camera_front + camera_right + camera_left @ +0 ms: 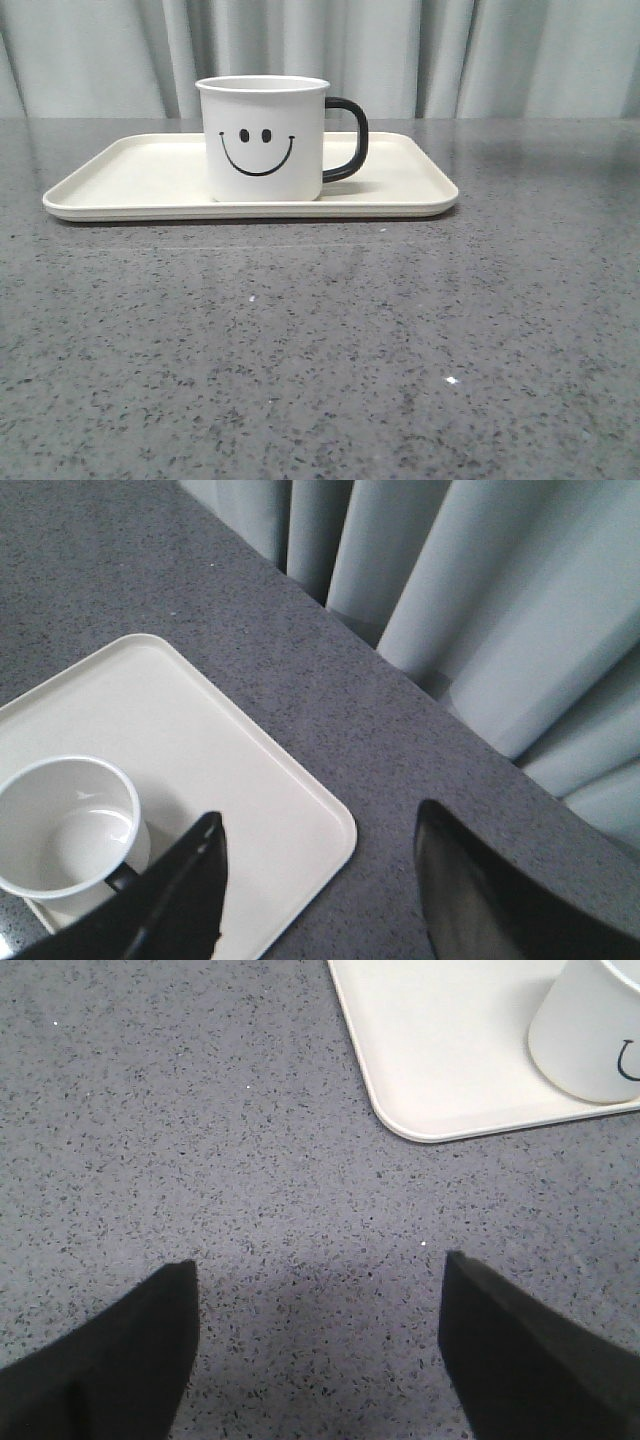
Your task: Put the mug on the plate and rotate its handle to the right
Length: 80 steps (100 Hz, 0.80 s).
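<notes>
A grey speckled table (320, 340) was seen across the whole front view, its surface marked with small dark and white flecks. Behind its far edge, a pale grey curtain (420, 55) was hung in vertical folds. The same curtain (500, 610) was shown in the right wrist view, where it was met by the edge of the table (330, 680).

White mug (264, 140) upright on cream rectangular plate (130, 170) — roughly mid-plate, slightly toward the near rim. Black smiley facing the front camera. Black C-shaped handle (349, 140) pointing right. Empty inside, seen from the right wrist view. Plate flat on the grey speckled table — long side across the front view.
</notes>
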Each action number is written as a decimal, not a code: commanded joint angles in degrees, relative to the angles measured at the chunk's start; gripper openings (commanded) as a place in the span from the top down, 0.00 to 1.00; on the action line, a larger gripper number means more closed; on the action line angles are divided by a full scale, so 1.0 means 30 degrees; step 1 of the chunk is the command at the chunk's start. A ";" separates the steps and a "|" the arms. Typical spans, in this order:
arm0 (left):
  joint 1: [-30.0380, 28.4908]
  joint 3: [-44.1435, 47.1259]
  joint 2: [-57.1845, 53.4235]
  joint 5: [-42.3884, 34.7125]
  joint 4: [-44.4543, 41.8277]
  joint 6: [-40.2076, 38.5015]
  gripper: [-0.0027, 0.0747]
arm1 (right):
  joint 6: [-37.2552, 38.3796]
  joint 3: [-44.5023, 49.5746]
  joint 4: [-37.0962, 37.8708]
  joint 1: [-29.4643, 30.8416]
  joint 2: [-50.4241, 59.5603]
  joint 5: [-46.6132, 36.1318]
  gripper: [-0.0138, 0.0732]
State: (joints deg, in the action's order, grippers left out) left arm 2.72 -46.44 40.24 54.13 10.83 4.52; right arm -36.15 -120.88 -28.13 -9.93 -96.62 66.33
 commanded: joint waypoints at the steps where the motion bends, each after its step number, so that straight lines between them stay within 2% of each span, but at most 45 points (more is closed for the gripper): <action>1: -0.0033 -0.0473 -0.0061 -0.1188 0.0268 -0.0030 0.33 | 0.0074 0.0752 -0.0578 0.0603 0.1955 -0.1493 0.35; 34: -0.0033 -0.0473 -0.0061 -0.1188 0.0268 -0.0030 0.33 | 0.0056 0.9443 0.1107 0.1724 0.8093 -0.5257 0.35; 47: -0.0033 -0.0473 -0.0061 -0.1188 0.0268 -0.0030 0.33 | 0.0117 1.2895 0.1237 0.1976 1.0784 -0.5457 0.35; 64: -0.0033 -0.0473 -0.0061 -0.1188 0.0268 -0.0030 0.33 | 0.0928 1.7210 0.1237 0.2258 1.4077 -0.7180 0.35; 80: -0.0033 -0.0473 -0.0061 -0.1188 0.0268 -0.0030 0.33 | 0.2057 2.0354 0.1360 0.2800 1.6599 -0.7161 0.35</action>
State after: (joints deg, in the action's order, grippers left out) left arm 2.72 -46.44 40.24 54.13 10.83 4.52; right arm -32.04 -62.09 -23.83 -2.63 -50.55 48.88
